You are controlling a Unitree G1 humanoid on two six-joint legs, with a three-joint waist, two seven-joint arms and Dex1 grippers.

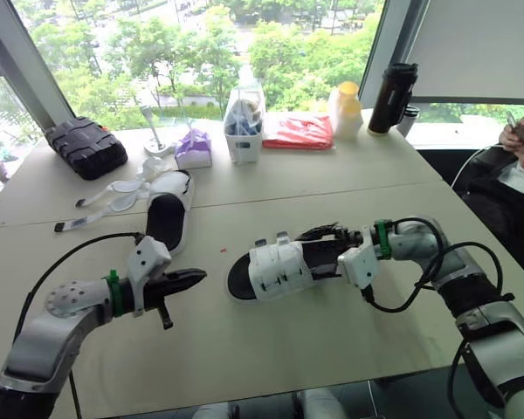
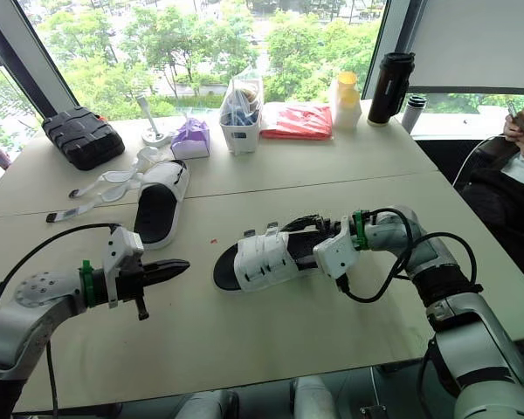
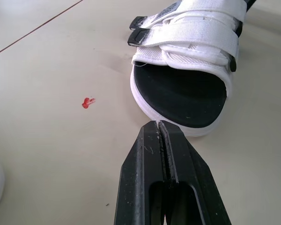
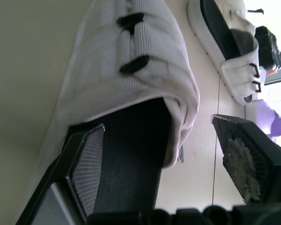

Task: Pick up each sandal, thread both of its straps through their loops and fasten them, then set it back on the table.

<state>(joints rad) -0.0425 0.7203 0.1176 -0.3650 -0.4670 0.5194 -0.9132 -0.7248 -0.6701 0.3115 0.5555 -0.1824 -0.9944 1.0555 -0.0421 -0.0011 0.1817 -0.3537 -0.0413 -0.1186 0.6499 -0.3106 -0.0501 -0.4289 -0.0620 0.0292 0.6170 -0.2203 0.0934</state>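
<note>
Office-like room: large window (image 1: 157,52) over trees (image 1: 288,44), cluttered table (image 1: 332,183), thermos (image 1: 393,98).

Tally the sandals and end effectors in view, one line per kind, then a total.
White strapped sandals with black footbeds: 2 (near sandal, far sandal)
Black two-fingered end effectors: 2 (left end effector, right end effector)
Total: 4

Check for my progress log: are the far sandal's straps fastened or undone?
Undone: both straps lie spread on the table beside the far sandal, neither across its top.
</note>
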